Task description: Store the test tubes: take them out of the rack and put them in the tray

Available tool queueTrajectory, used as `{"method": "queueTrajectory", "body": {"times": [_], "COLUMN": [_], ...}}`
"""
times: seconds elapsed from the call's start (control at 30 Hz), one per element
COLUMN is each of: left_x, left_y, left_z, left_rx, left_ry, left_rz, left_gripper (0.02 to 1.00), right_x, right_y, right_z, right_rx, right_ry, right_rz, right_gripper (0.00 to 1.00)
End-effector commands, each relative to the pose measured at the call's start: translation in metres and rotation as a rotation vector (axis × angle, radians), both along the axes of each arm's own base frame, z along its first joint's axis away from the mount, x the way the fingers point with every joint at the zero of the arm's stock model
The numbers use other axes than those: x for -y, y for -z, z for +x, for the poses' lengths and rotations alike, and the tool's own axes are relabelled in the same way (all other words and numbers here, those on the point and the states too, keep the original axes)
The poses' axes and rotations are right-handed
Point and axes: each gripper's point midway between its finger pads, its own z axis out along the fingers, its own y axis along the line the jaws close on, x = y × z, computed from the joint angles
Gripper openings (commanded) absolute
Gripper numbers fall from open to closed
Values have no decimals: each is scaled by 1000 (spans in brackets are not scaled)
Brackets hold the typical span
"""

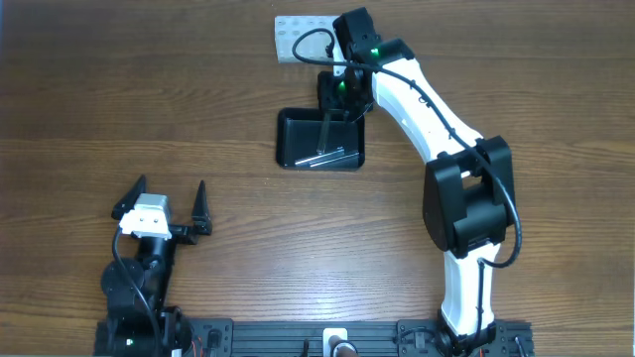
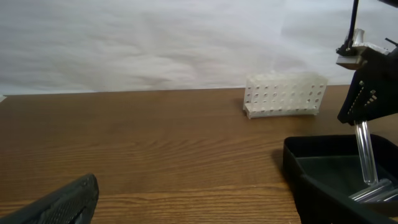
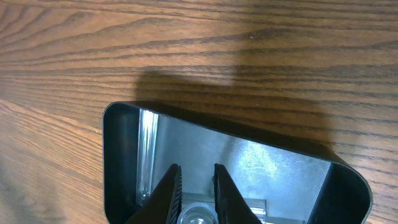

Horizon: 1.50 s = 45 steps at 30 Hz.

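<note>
The white test tube rack [image 1: 301, 38] [image 2: 285, 95] stands at the table's far side and its holes look empty. Just in front of it sits the black tray [image 1: 288, 127] [image 2: 311, 168] [image 3: 121, 149], with a few clear tubes [image 1: 325, 156] [image 2: 375, 193] lying in it. My right gripper [image 1: 338, 96] [image 2: 367, 102] [image 3: 197, 169] hangs over the tray, shut on a clear test tube [image 2: 365, 152] [image 3: 198, 216] that stands nearly upright with its lower end inside the tray. Another tube [image 3: 146, 155] lies along a tray wall. My left gripper [image 1: 169, 195] rests open near the table's front left, holding nothing.
Bare brown wooden tabletop [image 1: 119, 89] surrounds the rack and tray. A white wall [image 2: 155, 37] rises behind the table's far edge. The right arm [image 1: 437, 119] stretches from the front right toward the tray.
</note>
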Motion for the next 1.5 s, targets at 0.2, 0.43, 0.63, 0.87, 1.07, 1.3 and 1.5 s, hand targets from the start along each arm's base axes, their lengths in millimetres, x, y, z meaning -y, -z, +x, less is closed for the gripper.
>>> {"method": "queueTrajectory", "body": {"times": [0.2, 0.43, 0.63, 0.87, 1.07, 1.3, 1.5], "left_x": [0, 0, 0, 0, 0, 0, 0], "left_y": [2, 2, 2, 2, 2, 2, 2], "left_z": [0, 0, 0, 0, 0, 0, 0], "left_rx": [0, 0, 0, 0, 0, 0, 0], "left_ry": [5, 5, 5, 5, 5, 5, 5], "left_rz": [13, 13, 13, 13, 13, 13, 13], "left_gripper": [1000, 1000, 1000, 998, 1000, 1000, 1000], "right_x": [2, 1, 1, 1, 4, 39, 116], "right_y": [27, 30, 33, 34, 23, -73, -192], "right_z": [-3, -3, -3, -3, 0, 25, 42], "right_rx": [-54, -57, -62, -64, -28, 251, 635], "right_ry": [18, 17, 16, 15, -12, -23, -9], "right_rz": [-32, -34, -36, -37, -34, -63, -249], "right_gripper": [36, 102, 185, 336, 443, 717, 840]}}
